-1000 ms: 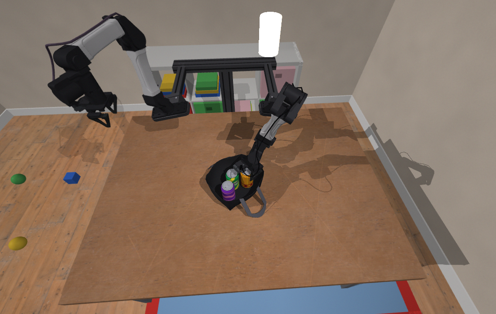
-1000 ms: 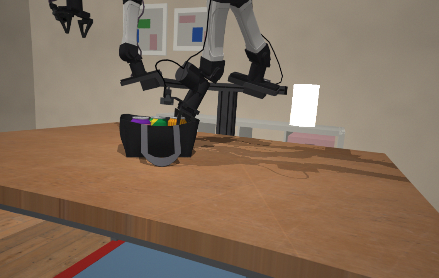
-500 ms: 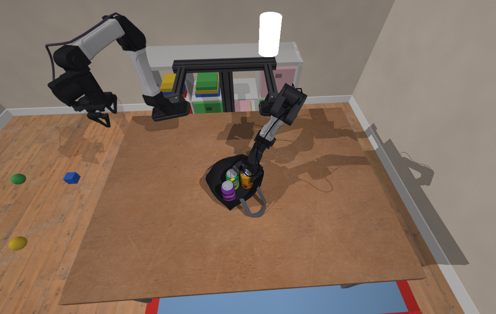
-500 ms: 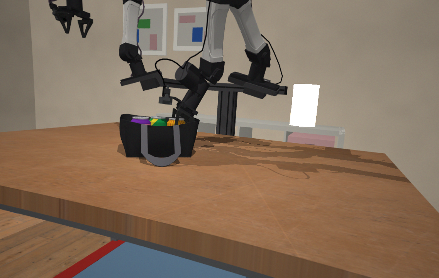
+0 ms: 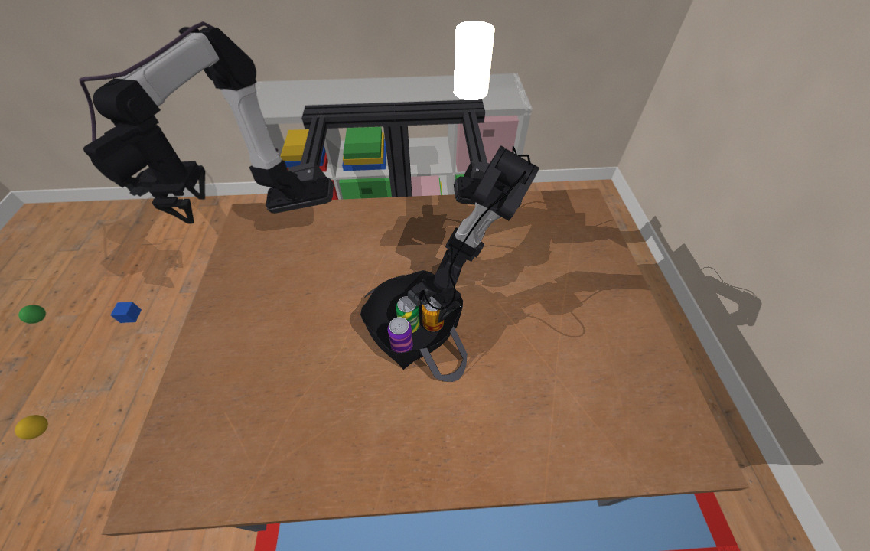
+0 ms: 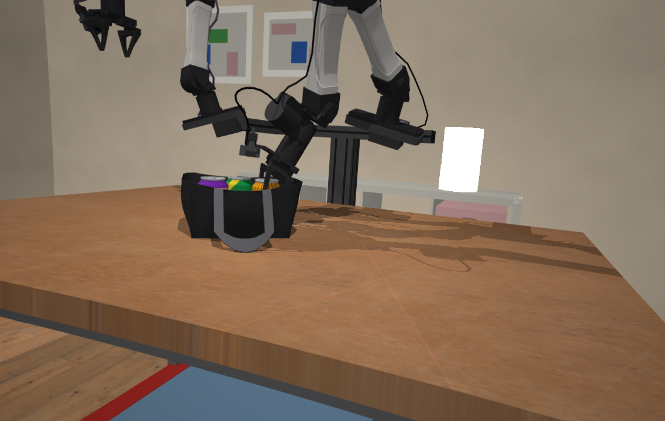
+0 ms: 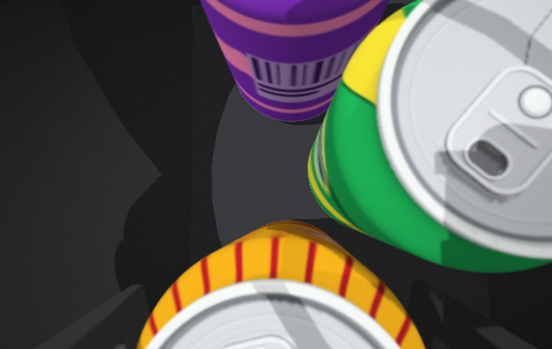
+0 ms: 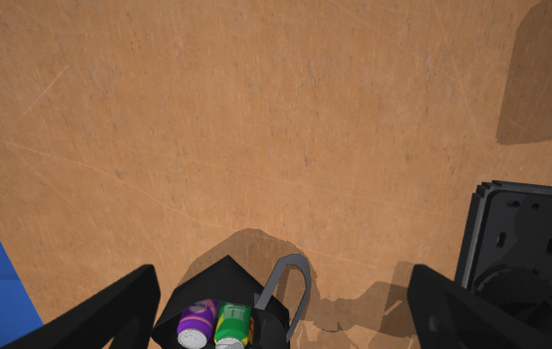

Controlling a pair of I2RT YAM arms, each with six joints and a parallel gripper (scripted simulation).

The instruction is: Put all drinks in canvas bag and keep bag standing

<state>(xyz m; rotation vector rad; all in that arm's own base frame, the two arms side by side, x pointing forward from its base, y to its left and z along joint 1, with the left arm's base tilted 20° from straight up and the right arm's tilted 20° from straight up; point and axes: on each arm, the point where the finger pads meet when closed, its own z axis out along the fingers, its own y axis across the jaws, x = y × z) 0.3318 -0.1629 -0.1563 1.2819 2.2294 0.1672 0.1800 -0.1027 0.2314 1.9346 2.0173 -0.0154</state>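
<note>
Black canvas makes up the bag [image 5: 376, 316] [image 6: 243, 209] [image 7: 38, 145] [image 8: 227, 281], which stands on the table [image 5: 328, 438] [image 6: 376, 293] [image 8: 256, 121] with its walls up. Inside are three upright cans: purple [image 5: 401, 337] [image 6: 212, 183] [image 7: 295, 53] [image 8: 198, 322], green [image 5: 408, 314] [image 6: 240, 183] [image 7: 363, 160] [image 8: 234, 322] and orange [image 5: 431, 318] [image 6: 257, 185] [image 7: 276, 262] [image 8: 251, 330]. The near wall hides all but their tops in the exterior view. The left wrist view cuts off the upper part of the purple can, the right side of the green lid and the near part of the orange one; the right wrist view catches just a sliver of orange. Where the cans' bases meet the bag's floor is hard to make out.

The orange can lies between the fingers of the left gripper [image 5: 432, 304] [image 6: 267, 180] [image 7: 285, 334], which reaches down into the bag. Those fingers are spread wide, one on each side of the can, without gripping it; whether either brushes its side, I can't tell. The green can is just beside them, the purple one farther off.

A grey handle [image 5: 450, 376] [image 6: 244, 244] [image 8: 307, 276] droops outside the wall onto the table. Well apart from the bag, the right gripper [image 5: 187, 198] [image 6: 114, 51] [image 8: 282, 279] hangs high, wide open and holding nothing.
</note>
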